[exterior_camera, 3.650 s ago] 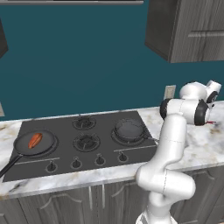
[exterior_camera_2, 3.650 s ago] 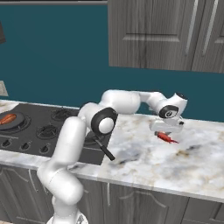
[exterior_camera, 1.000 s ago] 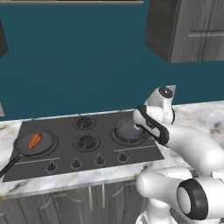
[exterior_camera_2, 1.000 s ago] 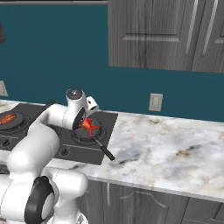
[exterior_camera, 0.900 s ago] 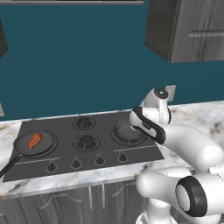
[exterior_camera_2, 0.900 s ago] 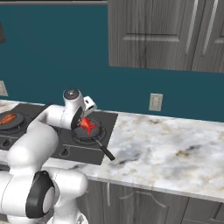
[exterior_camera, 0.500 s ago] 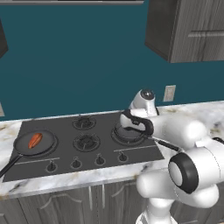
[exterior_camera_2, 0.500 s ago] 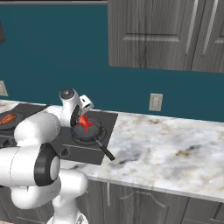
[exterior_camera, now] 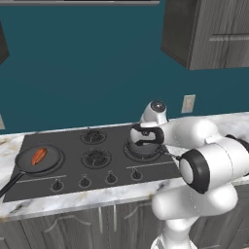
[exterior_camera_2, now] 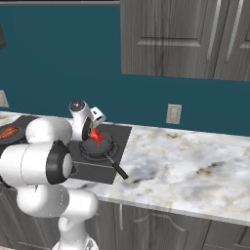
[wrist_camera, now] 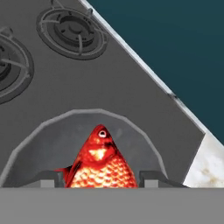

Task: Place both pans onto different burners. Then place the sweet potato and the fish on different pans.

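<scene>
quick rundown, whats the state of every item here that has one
round black frying pan on the right: on a burner, under the gripper
bright red-orange fish: between the fingertips, over the right pan
two-finger gripper: jaws apart around the fish, grip unclear
round black frying pan on the left: on a burner, holding food
dull orange-brown sweet potato: lying in the left pan
black cooktop: no flame visible

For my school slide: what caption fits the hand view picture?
The gripper holds the red fish over a black pan on the cooktop.
</scene>
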### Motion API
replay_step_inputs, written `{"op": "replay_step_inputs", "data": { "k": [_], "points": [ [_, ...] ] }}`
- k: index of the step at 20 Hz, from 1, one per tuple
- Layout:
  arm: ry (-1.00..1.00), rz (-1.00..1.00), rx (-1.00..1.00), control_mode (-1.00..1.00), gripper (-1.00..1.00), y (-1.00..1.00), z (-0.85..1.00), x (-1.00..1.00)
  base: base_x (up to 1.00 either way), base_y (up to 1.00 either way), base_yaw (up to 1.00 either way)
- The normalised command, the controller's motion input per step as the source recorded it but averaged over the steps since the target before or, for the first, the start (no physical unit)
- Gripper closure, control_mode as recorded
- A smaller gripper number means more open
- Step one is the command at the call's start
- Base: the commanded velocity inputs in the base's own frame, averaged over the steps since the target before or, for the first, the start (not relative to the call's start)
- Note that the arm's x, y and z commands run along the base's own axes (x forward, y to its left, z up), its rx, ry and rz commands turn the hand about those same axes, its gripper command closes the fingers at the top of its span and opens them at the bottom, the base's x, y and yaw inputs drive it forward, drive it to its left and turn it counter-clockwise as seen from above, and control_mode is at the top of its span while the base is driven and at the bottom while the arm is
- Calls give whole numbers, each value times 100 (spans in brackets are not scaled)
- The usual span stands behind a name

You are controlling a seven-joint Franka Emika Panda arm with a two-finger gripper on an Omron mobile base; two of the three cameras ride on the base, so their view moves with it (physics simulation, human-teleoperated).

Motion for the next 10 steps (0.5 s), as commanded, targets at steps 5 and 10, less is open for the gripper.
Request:
{"op": "replay_step_inputs", "data": {
  "k": [5,10],
  "points": [
    [0,0,0,-100,100,3,-27,4,0,0,0],
    [0,0,0,-100,100,0,-25,5,0,0,0]
  ]
}}
